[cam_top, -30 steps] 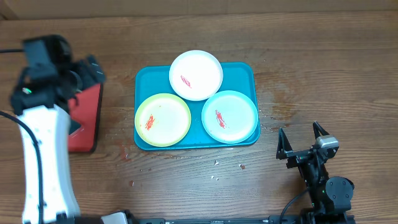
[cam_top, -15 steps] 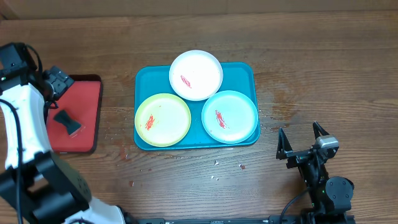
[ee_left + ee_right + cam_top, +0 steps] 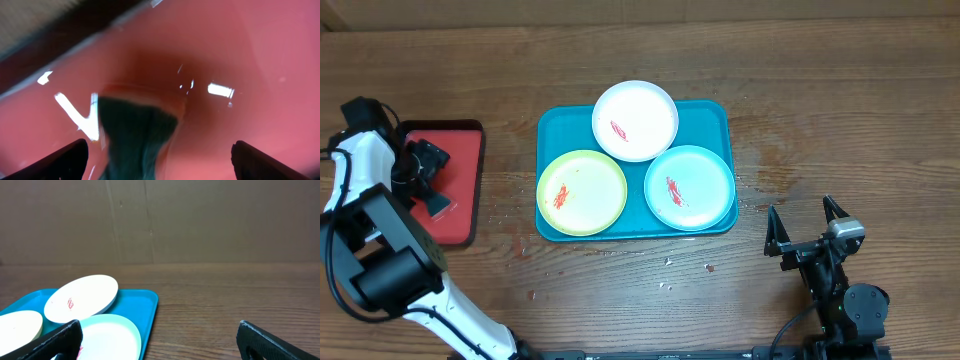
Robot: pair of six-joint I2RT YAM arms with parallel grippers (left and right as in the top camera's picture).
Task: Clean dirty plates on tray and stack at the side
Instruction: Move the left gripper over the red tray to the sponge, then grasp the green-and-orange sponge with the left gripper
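The teal-blue tray [image 3: 710, 118] lies mid-table and holds three plates, each with a red smear: white [image 3: 635, 120] at the back, yellow-green [image 3: 582, 192] front left, aqua-blue [image 3: 689, 187] front right. My left gripper [image 3: 428, 172] is open low over a small red tray [image 3: 460, 150], its jaws on either side of a dark green sponge [image 3: 137, 135] and not touching it. My right gripper [image 3: 806, 226] is open and empty at the front right, to the right of the teal tray [image 3: 145, 305]. The white plate [image 3: 82, 297] and aqua plate [image 3: 107, 337] show in the right wrist view.
The red tray with a dark rim lies on the left side of the wooden table [image 3: 840, 110]. Small crumbs [image 3: 668, 262] are scattered in front of the teal tray. A cardboard wall [image 3: 160, 220] stands behind the table.
My left arm has swung out over the red tray and come down; its gripper now sits low around the green sponge. The right arm and the plates have not moved.
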